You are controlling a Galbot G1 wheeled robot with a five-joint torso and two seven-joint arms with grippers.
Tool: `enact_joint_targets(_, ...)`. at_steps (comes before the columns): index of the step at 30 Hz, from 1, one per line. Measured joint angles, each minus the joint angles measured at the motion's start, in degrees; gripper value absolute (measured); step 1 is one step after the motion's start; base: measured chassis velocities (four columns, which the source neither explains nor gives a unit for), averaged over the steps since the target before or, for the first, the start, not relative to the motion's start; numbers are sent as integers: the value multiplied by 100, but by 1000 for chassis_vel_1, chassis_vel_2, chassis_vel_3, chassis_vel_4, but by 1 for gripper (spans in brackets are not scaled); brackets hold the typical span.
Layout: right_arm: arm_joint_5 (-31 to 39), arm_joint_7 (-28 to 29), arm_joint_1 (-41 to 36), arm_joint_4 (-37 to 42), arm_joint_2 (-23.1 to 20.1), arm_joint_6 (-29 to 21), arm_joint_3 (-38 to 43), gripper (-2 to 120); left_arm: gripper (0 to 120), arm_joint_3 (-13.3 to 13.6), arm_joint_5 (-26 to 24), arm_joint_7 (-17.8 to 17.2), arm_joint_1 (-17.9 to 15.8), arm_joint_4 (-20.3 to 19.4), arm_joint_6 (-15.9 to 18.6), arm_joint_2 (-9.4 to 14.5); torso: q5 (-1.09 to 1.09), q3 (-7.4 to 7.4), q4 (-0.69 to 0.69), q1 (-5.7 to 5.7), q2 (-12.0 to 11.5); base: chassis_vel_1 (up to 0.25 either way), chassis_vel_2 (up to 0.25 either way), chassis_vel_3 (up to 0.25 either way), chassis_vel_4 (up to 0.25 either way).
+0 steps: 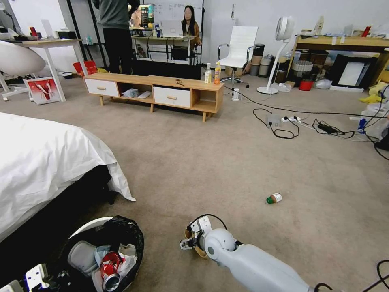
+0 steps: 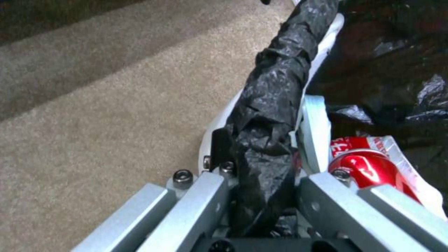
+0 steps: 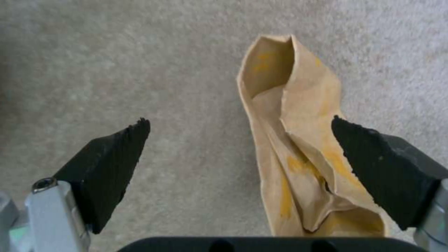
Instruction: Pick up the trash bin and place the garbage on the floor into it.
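Cardboard [image 3: 299, 140], one piece, lies between the wide right pincer [image 3: 240, 150]; left pincer [image 2: 261, 157] clamps one bin [image 1: 87, 227].

The left gripper [image 2: 264, 147] is clamped on the rim of the trash bin [image 2: 322, 52], one finger [image 2: 315, 133] inside the rim and the other outside, with the crinkly black bag [image 2: 275, 91] bunched over the white edge between them. Inside the bin, just beside the inner finger, lies a red soda can [image 2: 369, 168] against a red-and-white wrapper [image 2: 392, 147]. Beige carpet [image 2: 117, 115] lies beyond the bin's outer wall
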Motion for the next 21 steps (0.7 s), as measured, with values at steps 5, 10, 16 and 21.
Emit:
enact_joint_targets(5,-140,-115,-25,-283,85,71,10,98,1,-5,3,10,36,-14,0,5,0,0,0,0,0,0,0,0,0)
enact_joint_targets(10,-258,-190,-54,-461,99,124,34,98,1,-6,14,19,50,-15,0,5,0,0,0,0,0,0,0,0,0)
enact_joint_targets(16,-498,-400,-71,-899,178,247,40,98,1,5,27,23,30,0,0,-14,0,0,-1,0,0,0,0,0,0)
enact_joint_targets(21,-681,-554,-70,-1205,247,368,58,97,1,7,48,39,34,20,0,-31,0,0,0,0,0,0,0,0,0)
